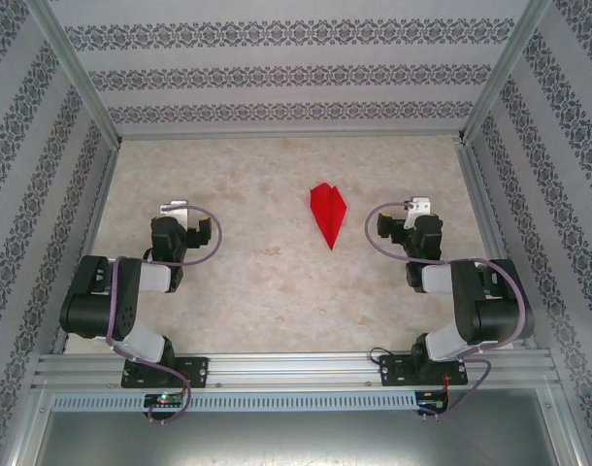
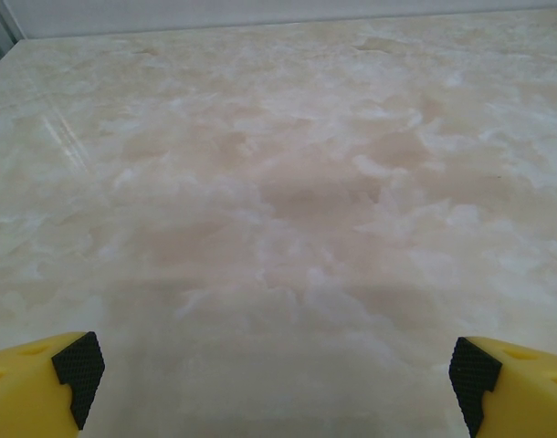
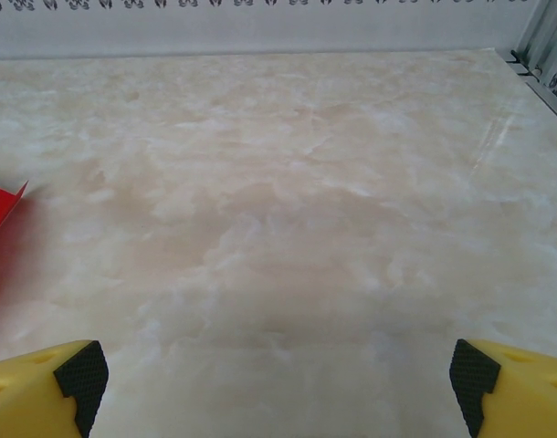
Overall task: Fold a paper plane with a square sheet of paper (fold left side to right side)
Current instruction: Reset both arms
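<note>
Marbled table beneath paper plane; perhaps wallpapered walls

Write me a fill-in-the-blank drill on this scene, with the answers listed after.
The paper plane on the table is coloured ____. Its pointed tip faces the ____ edge, where the arms are bolted. Of the left gripper and right gripper, the plane lies nearer the ____ one. Both grippers' jaws stand ____.
Missing words: red; near; right; open.
</note>
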You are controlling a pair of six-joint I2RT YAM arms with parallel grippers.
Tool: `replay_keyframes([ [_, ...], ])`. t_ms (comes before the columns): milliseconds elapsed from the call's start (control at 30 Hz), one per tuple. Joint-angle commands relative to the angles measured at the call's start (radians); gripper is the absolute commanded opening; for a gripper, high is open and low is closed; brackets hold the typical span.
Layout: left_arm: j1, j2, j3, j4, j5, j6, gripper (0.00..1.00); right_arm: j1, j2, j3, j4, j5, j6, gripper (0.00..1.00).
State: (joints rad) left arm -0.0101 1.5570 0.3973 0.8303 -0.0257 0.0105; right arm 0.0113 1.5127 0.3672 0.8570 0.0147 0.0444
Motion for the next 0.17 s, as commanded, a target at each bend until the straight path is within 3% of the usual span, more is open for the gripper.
replay_keyframes([
  [0, 0.010, 0.003, 0.013, 0.004, 0.015, -0.023, 1.00, 0.008, -0.010, 0.025, 0.010, 0.017, -0.020, 0.98],
  [133, 0.010, 0.004, 0.014, 0.004, 0.014, -0.023, 1.00, 0.009, -0.011, 0.024, 0.011, 0.017, -0.020, 0.98],
])
